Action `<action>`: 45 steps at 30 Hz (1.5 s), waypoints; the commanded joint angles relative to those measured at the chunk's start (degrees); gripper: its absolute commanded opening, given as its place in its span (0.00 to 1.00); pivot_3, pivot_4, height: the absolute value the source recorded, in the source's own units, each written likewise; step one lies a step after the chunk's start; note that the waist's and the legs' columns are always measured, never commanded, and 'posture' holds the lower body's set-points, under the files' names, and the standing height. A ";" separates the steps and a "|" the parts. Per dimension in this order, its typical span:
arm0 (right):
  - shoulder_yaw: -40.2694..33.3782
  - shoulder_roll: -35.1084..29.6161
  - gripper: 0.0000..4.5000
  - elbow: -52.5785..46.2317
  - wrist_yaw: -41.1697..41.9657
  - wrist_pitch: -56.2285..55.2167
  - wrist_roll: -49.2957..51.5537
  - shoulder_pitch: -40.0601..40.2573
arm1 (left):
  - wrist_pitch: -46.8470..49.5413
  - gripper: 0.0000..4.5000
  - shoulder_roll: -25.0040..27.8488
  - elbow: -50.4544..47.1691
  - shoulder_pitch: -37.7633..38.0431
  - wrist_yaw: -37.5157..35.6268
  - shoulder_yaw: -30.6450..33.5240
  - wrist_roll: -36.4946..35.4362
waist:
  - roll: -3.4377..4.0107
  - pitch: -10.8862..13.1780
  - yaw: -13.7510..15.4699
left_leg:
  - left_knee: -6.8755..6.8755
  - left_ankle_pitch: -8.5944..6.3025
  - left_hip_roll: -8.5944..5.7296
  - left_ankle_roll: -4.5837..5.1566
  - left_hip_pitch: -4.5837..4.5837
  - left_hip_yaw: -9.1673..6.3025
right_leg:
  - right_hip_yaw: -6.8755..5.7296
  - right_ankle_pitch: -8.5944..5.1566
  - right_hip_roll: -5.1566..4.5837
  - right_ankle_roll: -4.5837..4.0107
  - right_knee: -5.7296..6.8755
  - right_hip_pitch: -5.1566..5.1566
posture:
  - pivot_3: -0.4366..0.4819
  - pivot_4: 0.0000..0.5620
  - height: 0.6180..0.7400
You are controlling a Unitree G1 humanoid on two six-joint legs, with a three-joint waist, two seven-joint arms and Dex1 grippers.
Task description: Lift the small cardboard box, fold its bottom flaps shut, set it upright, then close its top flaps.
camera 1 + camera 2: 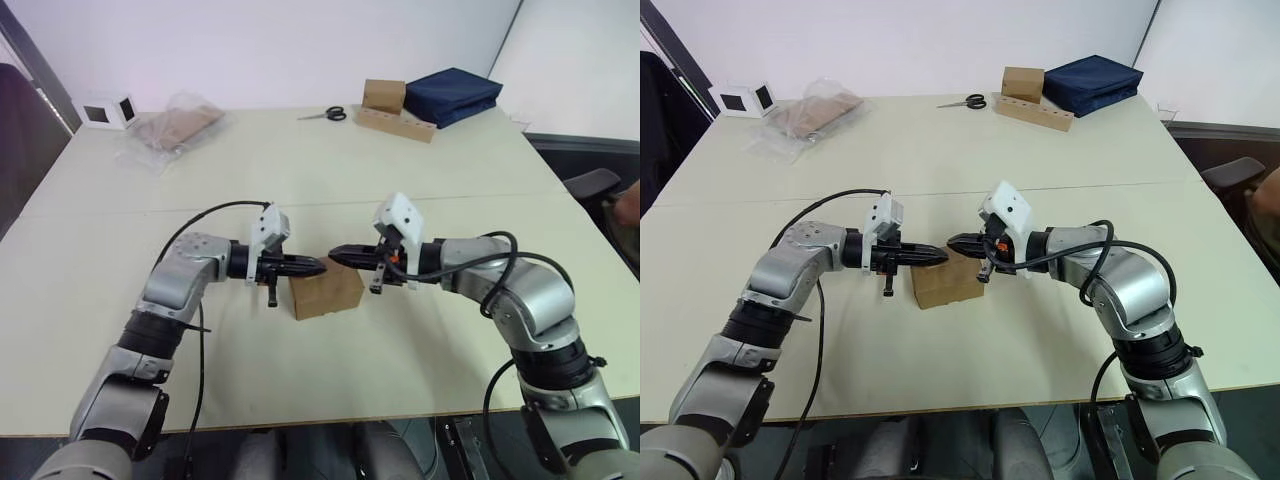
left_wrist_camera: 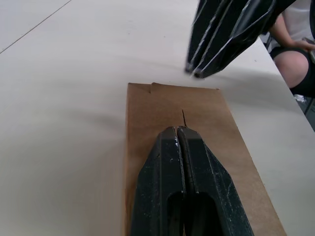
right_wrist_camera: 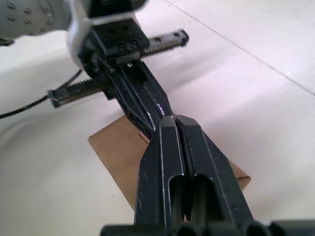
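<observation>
Small cardboard box (image 1: 326, 291) under closed end effectors.

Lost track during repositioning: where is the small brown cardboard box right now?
The small brown cardboard box stands on the near middle of the pale table, just under the left hand and right hand.

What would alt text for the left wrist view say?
The left gripper, fingers shut, hovers over the closed top of the small cardboard box on the pale table. The right gripper, also shut, points down at the box's far end.
</observation>
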 commanded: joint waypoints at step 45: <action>-29.15 -31.78 0.00 -9.41 17.54 2.18 14.96 16.90 | 22.15 0.00 28.28 -33.79 27.56 5.56 35.79 -25.23 | 0.01 -0.09 0.09 | -0.04 -0.02 0.04 0.04 0.04 0.04 | 0.02 -0.01 0.00 -0.01 -0.10 0.07 | 0.48 0.27 1.00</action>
